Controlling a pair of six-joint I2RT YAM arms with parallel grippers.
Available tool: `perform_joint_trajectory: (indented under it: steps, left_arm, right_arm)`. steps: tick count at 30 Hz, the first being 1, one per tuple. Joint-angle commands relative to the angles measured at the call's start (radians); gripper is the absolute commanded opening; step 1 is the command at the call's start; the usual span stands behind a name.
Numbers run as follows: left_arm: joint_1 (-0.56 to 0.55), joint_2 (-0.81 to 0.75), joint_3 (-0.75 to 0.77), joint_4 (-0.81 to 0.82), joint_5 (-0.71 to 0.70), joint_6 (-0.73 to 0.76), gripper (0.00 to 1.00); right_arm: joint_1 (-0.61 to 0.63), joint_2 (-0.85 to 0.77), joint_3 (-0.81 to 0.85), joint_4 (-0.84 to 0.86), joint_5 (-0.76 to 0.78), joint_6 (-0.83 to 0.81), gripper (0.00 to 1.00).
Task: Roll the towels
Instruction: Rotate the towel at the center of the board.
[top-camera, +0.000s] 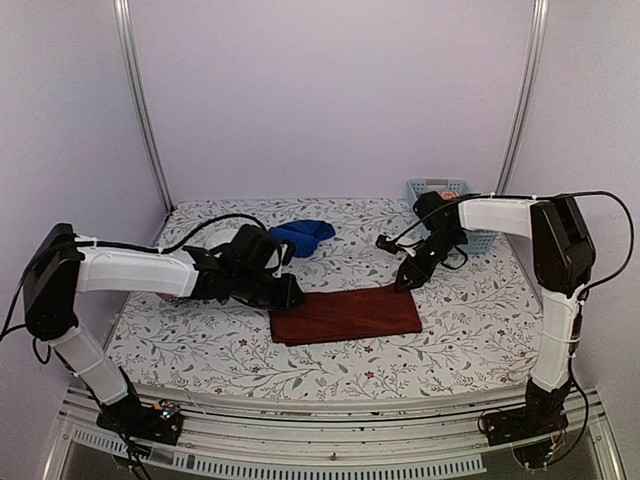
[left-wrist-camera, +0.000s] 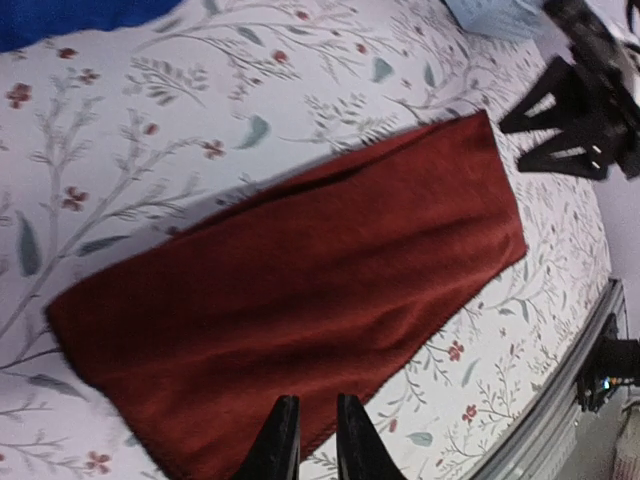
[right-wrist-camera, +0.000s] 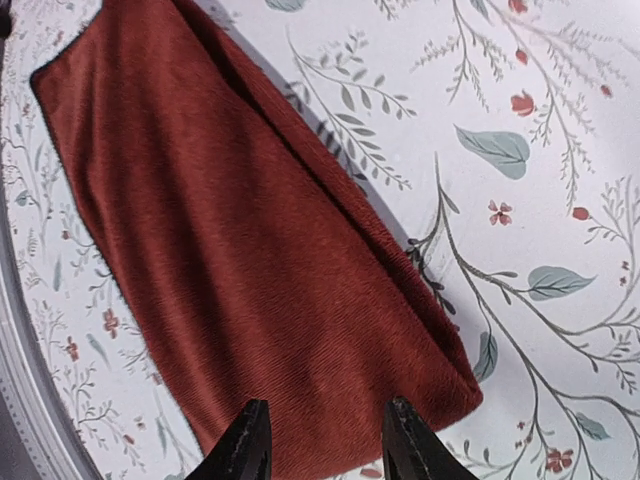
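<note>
Your red towel (top-camera: 345, 313) lies flat between the claws: left claw (left-wrist-camera: 314, 402) barely parted at one end, right claw (right-wrist-camera: 325, 408) spread over the other

Flat towel (top-camera: 345, 313) near table (top-camera: 450, 350) centre, slightly toward near edge, long sides running left-right. Bunched towel (top-camera: 303, 237) behind it, toward far edge, left of centre, apart from flat towel. Basket (top-camera: 440, 190) in far right corner, well right of bunched towel. Left gripper (top-camera: 292, 293) over flat towel's left end; right gripper (top-camera: 406, 282) over its right end, at far corner.
</note>
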Motion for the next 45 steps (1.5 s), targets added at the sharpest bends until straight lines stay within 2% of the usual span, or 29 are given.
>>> perform_joint_trajectory:
  steps: [1, 5, 9, 12, 18, 23, 26, 28, 31, 35, 38, 41, 45]
  left_arm:
    - [-0.065, 0.12, -0.005, 0.139, 0.117, -0.047, 0.14]
    - [-0.082, 0.2, -0.023, 0.155, 0.135, -0.064, 0.13]
    - [-0.05, 0.24, -0.046, 0.123, 0.127, -0.051, 0.13]
    - [-0.001, 0.274, -0.024, 0.117, 0.12, -0.004, 0.13]
    - [0.127, 0.422, 0.201, 0.034, 0.052, 0.179, 0.13]
    - [0.161, 0.532, 0.436, 0.04, 0.183, 0.326, 0.18]
    - [0.152, 0.534, 0.502, 0.03, 0.252, 0.351, 0.23]
    - [0.142, 0.507, 0.515, -0.019, 0.222, 0.345, 0.25]
    - [0.132, 0.426, 0.449, -0.063, 0.168, 0.301, 0.27]
    - [0.091, 0.246, 0.28, 0.026, 0.169, 0.275, 0.28]
    - [0.004, 0.149, 0.159, 0.142, 0.159, 0.329, 0.29]
    - [-0.084, 0.108, 0.085, 0.163, 0.047, 0.383, 0.35]
    - [-0.155, 0.07, -0.03, 0.243, -0.021, 0.35, 0.4]
  right_arm:
    - [-0.007, 0.119, 0.041, 0.048, 0.088, 0.031, 0.38]
    - [-0.044, 0.151, 0.016, 0.065, 0.146, 0.057, 0.38]
    - [-0.058, 0.087, -0.128, 0.1, 0.213, 0.069, 0.37]
    - [-0.052, 0.035, -0.244, 0.077, 0.193, 0.075, 0.35]
    - [0.075, -0.108, -0.435, -0.011, 0.096, 0.101, 0.34]
    - [0.252, -0.145, -0.392, -0.069, -0.093, 0.095, 0.37]
    - [0.285, -0.115, -0.338, -0.116, -0.163, 0.063, 0.38]
    - [0.284, -0.131, -0.334, -0.126, -0.155, 0.046, 0.39]
    - [0.265, -0.176, -0.32, -0.167, -0.155, 0.01, 0.41]
    - [0.189, -0.198, -0.223, -0.216, -0.196, -0.042, 0.42]
    - [0.151, -0.18, -0.147, -0.157, -0.162, -0.013, 0.42]
    - [0.139, -0.123, -0.048, -0.053, -0.083, 0.05, 0.42]
    - [0.138, 0.02, 0.138, 0.057, -0.074, 0.13, 0.39]
